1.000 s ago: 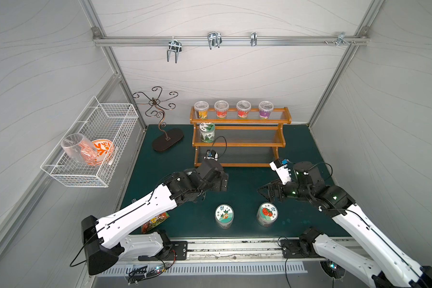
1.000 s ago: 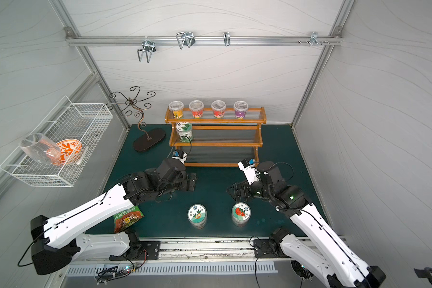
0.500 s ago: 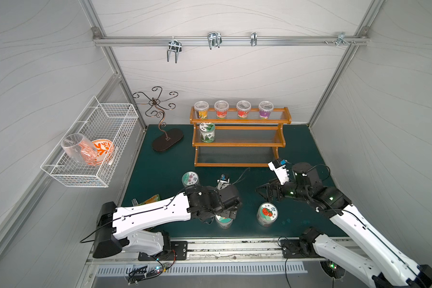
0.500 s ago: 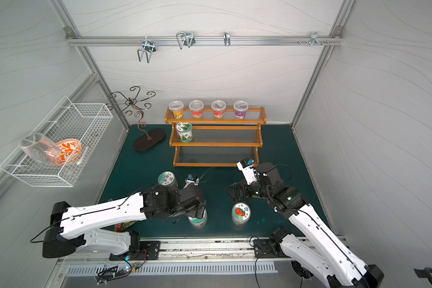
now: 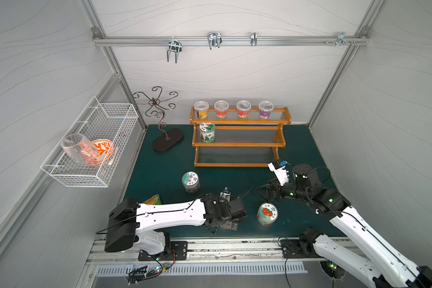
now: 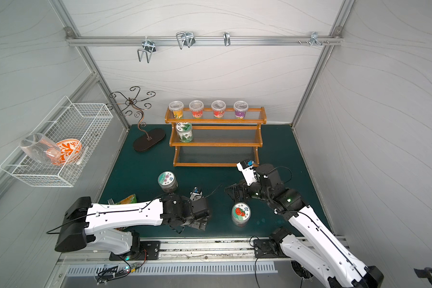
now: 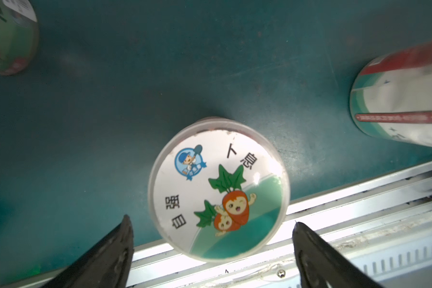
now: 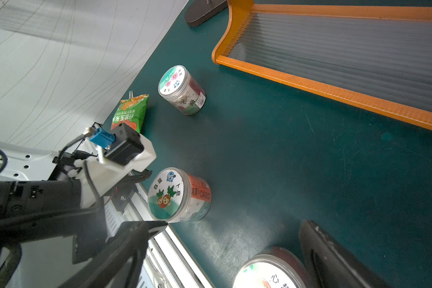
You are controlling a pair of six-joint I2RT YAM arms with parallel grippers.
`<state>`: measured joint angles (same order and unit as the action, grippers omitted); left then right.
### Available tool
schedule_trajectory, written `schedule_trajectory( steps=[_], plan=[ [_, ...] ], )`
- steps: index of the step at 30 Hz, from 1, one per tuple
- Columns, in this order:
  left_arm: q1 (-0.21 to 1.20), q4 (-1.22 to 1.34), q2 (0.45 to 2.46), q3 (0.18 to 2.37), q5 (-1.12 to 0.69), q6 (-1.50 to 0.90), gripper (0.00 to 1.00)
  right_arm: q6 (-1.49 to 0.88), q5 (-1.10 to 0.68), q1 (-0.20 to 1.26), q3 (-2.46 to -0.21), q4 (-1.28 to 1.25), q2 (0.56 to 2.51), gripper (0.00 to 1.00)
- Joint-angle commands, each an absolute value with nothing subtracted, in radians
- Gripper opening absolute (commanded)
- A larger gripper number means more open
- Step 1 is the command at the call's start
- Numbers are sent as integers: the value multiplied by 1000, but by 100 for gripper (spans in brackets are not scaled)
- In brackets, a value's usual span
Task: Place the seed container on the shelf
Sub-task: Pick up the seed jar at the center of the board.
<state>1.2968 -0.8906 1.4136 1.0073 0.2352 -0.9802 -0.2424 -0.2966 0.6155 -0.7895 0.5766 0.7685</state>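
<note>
My left end effector (image 7: 211, 220), jaws wide open & empty, hovers over carrot-lid seed container (image 7: 217, 189) at worktop (image 5: 235, 179) front edge, well apart from shelf (image 5: 237, 143). Risk: off-ctr descent clips lid, tips it off edge.

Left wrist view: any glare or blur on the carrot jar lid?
Left wrist view: carrot jar lid legible, one small glare spot; tomato jar smeared at the frame edge. Right wrist view: carrot lid sharp; tomato jar's lid partly washed out.

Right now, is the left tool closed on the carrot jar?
No, the left tool stands open, its fingers spread wider than the carrot jar.
</note>
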Motion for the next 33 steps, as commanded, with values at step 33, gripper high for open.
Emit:
schedule_trajectory(
  steps=[33],
  plan=[
    [1227,-802,1418,980,298,-935,80,-238,-340,612,-739,500,750,99]
  ],
)
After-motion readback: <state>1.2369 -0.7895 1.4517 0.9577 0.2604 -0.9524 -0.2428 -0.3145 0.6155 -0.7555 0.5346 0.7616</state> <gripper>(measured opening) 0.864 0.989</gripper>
